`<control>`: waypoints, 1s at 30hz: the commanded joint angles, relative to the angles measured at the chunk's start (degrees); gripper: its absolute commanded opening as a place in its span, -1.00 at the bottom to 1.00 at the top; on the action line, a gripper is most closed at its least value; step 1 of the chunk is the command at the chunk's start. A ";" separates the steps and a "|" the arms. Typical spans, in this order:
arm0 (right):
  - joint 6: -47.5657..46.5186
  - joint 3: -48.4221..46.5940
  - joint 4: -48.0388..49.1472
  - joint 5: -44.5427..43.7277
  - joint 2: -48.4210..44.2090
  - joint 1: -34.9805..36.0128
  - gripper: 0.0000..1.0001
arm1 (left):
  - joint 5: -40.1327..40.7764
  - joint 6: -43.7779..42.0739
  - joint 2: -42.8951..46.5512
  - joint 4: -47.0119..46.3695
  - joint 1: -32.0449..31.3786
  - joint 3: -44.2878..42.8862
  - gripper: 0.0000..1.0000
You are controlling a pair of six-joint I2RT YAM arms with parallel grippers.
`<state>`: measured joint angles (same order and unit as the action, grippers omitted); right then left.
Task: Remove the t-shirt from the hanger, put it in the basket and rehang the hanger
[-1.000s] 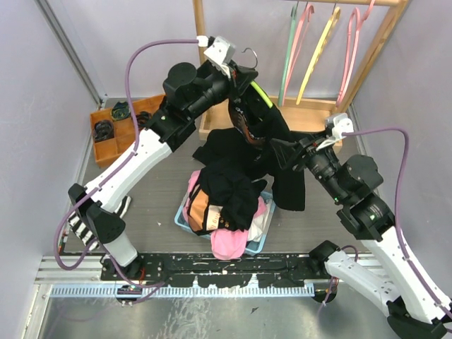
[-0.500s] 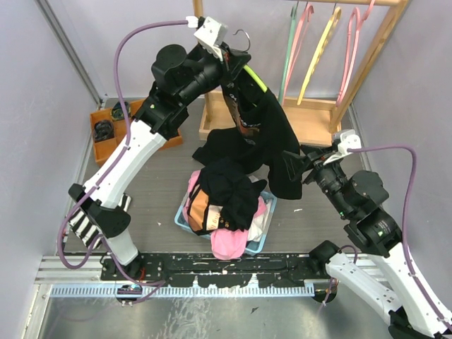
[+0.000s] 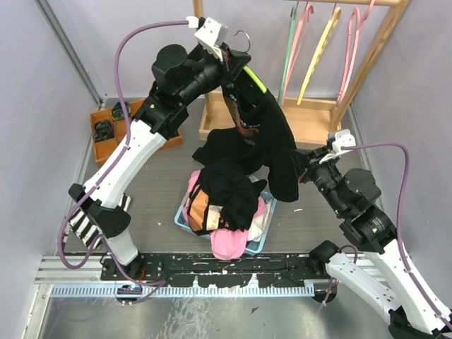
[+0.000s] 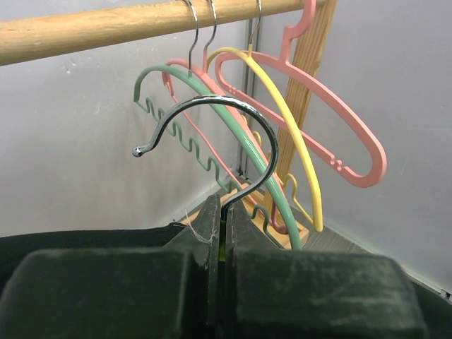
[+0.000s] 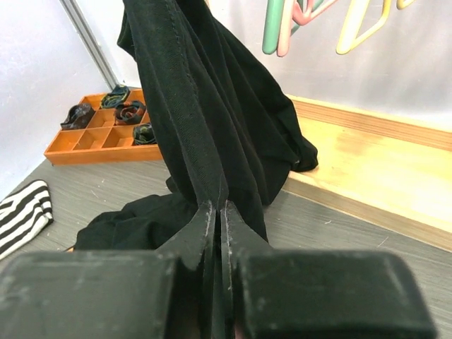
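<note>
A black t-shirt [image 3: 265, 134] hangs from a lime-green hanger [image 3: 256, 79] with a metal hook [image 4: 233, 116]. My left gripper [image 3: 227, 58] holds it up near the rack, shut on the hook's stem at the hanger's neck [image 4: 224, 227]. Lower right, my right gripper [image 3: 300, 169] is shut on a fold of the t-shirt [image 5: 205, 127] that hangs straight down between its fingers [image 5: 201, 226]. The shirt's lower part trails onto the floor [image 5: 134, 222].
A blue basket [image 3: 263, 234] heaped with clothes stands below the shirt. Green, pink and yellow hangers [image 4: 296, 134] hang on the wooden rack [image 3: 371, 53]. An orange tray [image 3: 106, 131] sits at the left, striped cloth [image 5: 21, 212] beside it.
The left arm raised the hanger and shirt toward the rack. The right gripper, open before, moved in and shut on the shirt's hanging fabric.
</note>
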<state>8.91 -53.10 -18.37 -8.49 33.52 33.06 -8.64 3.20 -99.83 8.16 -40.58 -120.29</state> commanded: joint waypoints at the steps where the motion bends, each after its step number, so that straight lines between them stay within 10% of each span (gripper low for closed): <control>1: 0.99 0.65 2.42 -3.31 0.10 0.26 -0.96 | 0.69 0.34 1.64 -3.06 0.40 -1.40 -1.00; 9: 12.81 6.49 -5.39 -17.43 -1.86 0.34 -0.98 | 6.00 4.51 0.24 -1.70 2.52 -4.87 -1.00; 18: 15.67 9.70 -7.09 -12.77 -0.39 0.30 -0.98 | 6.29 7.36 0.62 -2.19 4.30 -5.30 -1.00; 30: 6.05 8.93 3.11 -8.30 -9.97 0.34 -0.01 | 1.09 8.09 2.37 -2.45 4.28 -1.14 -1.00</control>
<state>18.46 -43.05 -21.87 -18.52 25.34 33.28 -4.95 9.93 -100.44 11.29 -36.51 -122.10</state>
